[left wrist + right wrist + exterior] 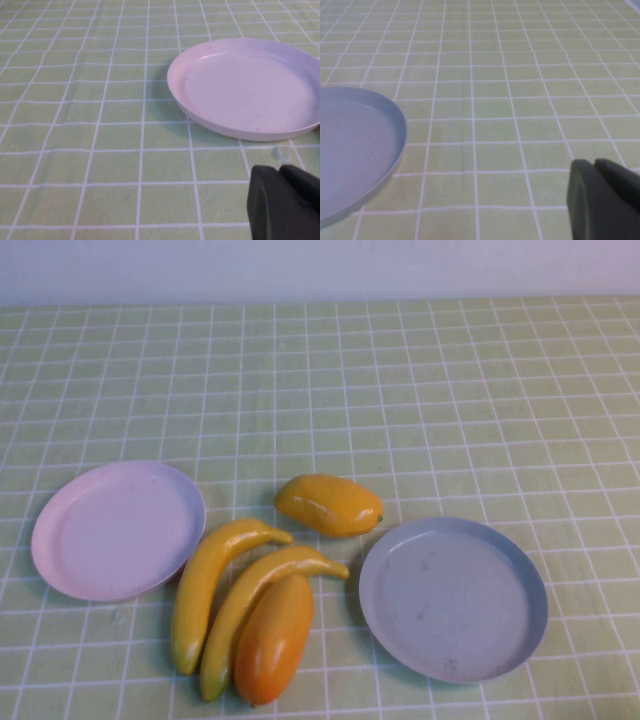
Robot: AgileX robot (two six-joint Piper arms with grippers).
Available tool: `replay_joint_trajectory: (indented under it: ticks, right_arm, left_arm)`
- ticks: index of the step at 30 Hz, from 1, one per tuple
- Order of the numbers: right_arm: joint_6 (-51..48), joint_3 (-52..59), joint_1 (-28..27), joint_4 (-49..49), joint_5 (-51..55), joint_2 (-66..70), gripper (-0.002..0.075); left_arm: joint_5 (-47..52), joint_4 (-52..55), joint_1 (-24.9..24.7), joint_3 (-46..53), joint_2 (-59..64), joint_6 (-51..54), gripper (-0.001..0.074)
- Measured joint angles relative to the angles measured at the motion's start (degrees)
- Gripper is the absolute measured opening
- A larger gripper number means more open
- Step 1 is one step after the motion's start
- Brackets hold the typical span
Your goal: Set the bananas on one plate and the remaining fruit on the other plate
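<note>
- The bananas: two long curved ones lie side by side on the bench between the two plates, the left banana (208, 587) nearer the pink-lilac plate (70, 565), the right banana (255, 606) touching the deep orange fruit (272, 638) along its lower side.
- The yellow-orange fruit (330, 505) with a pointed end lies apart, just beyond the banana tips, near the grey-blue plate (520, 645).
- Both plates hold nothing; no sorting is done yet.
- The left end effector (287, 202) hangs over the bench just beside the pink-lilac plate (175, 85), fingers pressed together, holding nothing.
- The right end effector (605, 200) hangs over bare bench beside the grey-blue plate (395, 150), likewise closed and holding nothing. Neither shows in the high view.
- Handling, as a judgement: the bananas look smooth and glossy, probably light and stiff, so they may slip or roll in a pinch.
- The best hold is likely across the middle of the curve, where the body is narrow enough and balanced; a grip near a tip could let it swing.
- The left banana is the freer one to take first; the right one sits against the orange fruit, which could be nudged.
</note>
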Motion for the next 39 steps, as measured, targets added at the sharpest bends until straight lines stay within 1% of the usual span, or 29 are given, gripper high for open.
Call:
replay_joint_trajectory:
  ticks: [31,39]
  right_arm:
    - [0.0,0.0,0.0,0.0,0.0,0.0,-0.0015]
    - [0.0,0.0,0.0,0.0,0.0,0.0,-0.0015]
  left_arm:
    - [0.0,0.9,0.0,0.0,0.0,-0.1,-0.0002]
    - [-3.1,-1.5,0.0,0.0,0.0,-2.5,-0.0002]
